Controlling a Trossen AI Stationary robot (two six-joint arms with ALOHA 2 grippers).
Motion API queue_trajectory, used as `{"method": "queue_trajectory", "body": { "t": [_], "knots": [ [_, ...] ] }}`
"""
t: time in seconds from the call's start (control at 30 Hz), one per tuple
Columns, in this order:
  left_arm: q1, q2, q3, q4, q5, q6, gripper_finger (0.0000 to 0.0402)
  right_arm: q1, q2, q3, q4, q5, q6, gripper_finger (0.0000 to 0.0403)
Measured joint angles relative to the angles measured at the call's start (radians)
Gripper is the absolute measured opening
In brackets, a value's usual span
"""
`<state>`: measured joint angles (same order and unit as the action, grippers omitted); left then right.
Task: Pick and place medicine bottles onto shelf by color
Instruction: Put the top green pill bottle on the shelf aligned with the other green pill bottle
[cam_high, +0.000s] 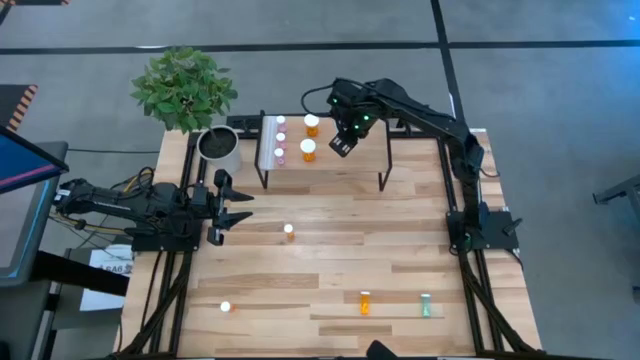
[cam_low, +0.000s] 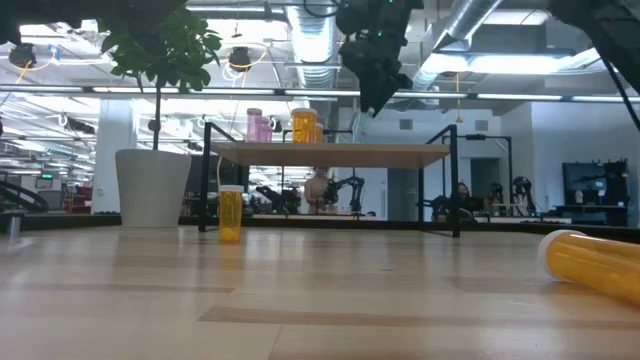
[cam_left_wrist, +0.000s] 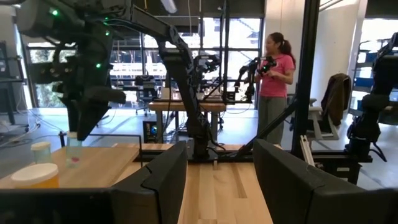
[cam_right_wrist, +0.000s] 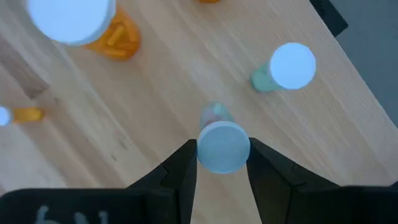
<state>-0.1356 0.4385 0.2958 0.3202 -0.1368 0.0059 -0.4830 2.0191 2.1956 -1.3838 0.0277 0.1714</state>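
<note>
Overhead view straight down, table-level view across, both sharing the shelf (cam_high: 325, 150); two close wrist views.

The tabletop (cam_high: 330, 250) is light wood with pale and brown stripes. The shelf (cam_high: 350, 160) has a light wood top, black legs and a white strip. Its bottles are pink (cam_high: 280, 138), orange (cam_high: 312, 125) and pale green (cam_right_wrist: 283, 70), all with white caps. The fingers (cam_right_wrist: 180, 171) are black. The plant (cam_high: 183, 88) is green in a grey-white pot (cam_high: 219, 148)

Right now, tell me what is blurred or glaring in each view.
Low view: the lying orange bottle nearest the lens is soft, ceiling lights glare. Right wrist view: the white-capped bottle between the right gripper's fingers is blurred. Left wrist view: bright windows behind.
</note>
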Motion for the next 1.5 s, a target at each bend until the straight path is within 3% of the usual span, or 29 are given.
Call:
{"method": "queue_trajectory", "body": {
  "t": [1.5],
  "knots": [
    [0.0,0.0,0.0,-0.015,-0.005,-0.002,0.0173,0.043,-0.001,-0.016,0.003,0.033,-0.092,0.0158]
  ]
}}
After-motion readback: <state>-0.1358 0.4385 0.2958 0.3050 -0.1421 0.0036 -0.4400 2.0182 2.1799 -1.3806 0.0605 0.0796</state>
